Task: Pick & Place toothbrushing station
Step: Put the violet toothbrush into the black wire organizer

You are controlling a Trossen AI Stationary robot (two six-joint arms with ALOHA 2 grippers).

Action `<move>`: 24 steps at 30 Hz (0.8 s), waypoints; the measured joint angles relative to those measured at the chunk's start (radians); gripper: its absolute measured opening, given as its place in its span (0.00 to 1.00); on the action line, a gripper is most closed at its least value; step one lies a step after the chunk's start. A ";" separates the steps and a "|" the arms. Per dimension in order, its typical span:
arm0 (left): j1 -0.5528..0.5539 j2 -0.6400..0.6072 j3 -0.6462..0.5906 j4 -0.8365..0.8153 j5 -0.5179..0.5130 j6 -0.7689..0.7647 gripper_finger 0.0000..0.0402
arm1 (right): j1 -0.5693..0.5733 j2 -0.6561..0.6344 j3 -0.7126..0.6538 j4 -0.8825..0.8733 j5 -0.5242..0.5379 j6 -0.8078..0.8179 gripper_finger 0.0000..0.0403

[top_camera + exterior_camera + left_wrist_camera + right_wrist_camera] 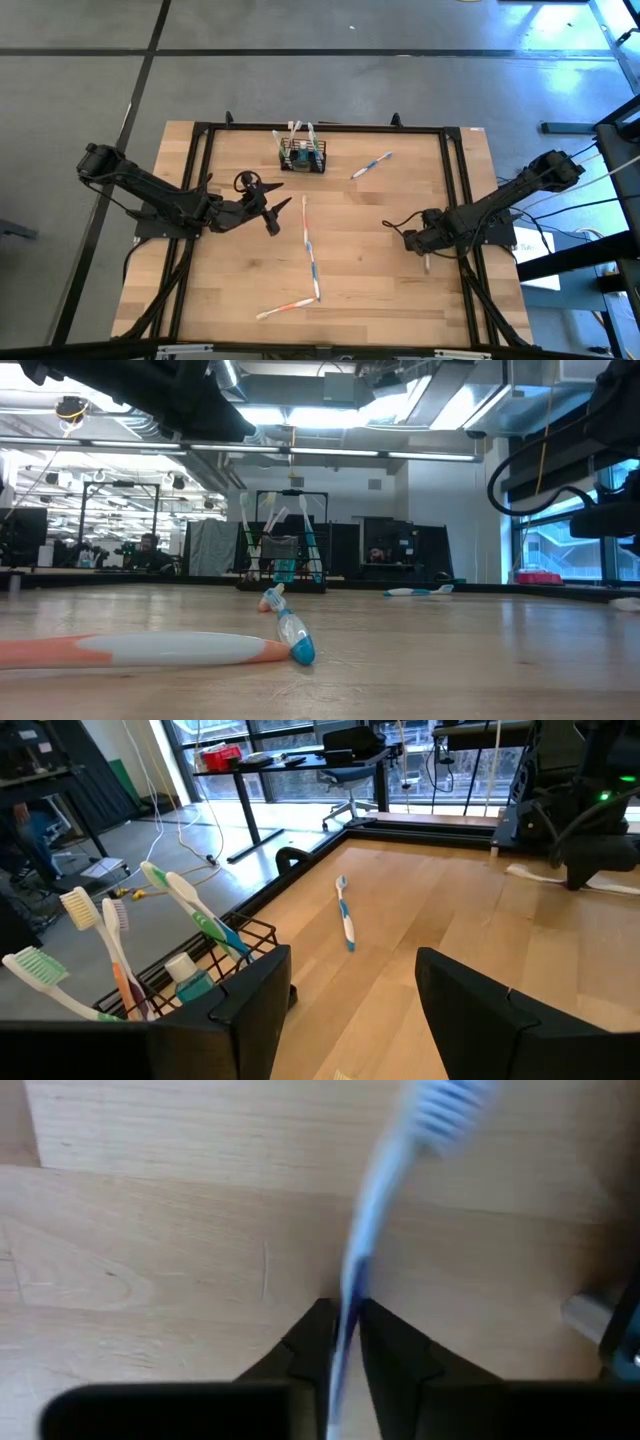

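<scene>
The toothbrushing station (303, 158), a small black wire basket, stands on the table near its far edge, holding several upright toothbrushes and a teal tube; it also shows in the left wrist view (232, 948) and the low view (285, 560). My left gripper (276, 204) hovers open, near and to the left of the station, its fingers (250, 1010) empty. My right gripper (416, 240) points down at the table's right side and is shut on a blue-and-white toothbrush (375, 1210). My right gripper pinches the toothbrush's handle (348, 1295) between its two fingertips, well back from the bristle head (445, 1105). The fingers come from above, pointing down, and lie across the handle. Whether the brush is off the wood I cannot tell.
Loose toothbrushes lie on the wood: a blue one (371, 165) right of the station, an orange-and-white one (309, 243) and a blue-and-white one end to end at the centre, an orange-and-white one (285, 307) near the front edge. A black frame (325, 128) rims the table.
</scene>
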 joint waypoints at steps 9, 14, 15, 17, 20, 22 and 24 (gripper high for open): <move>0.000 0.000 0.000 0.000 0.000 0.000 0.53 | 0.000 0.000 0.000 0.004 0.041 -0.053 0.04; 0.000 0.000 0.000 0.000 0.000 0.000 0.53 | 0.000 0.000 -0.001 0.006 0.045 -0.088 0.06; 0.000 0.000 0.000 0.000 0.000 0.000 0.53 | 0.000 0.000 -0.001 0.007 0.047 -0.097 0.06; 0.000 0.000 0.000 0.000 0.000 0.000 0.53 | 0.000 0.001 0.005 0.008 0.059 -0.115 0.05; 0.000 0.000 0.000 0.000 0.000 0.000 0.53 | -0.003 0.005 0.034 0.017 0.170 -0.162 0.05; 0.000 0.000 0.000 0.000 0.000 -0.005 0.53 | -0.001 0.004 0.063 0.027 0.231 -0.194 0.05; 0.000 0.000 0.000 -0.001 0.000 -0.020 0.53 | 0.000 0.004 0.092 0.028 0.281 -0.231 0.05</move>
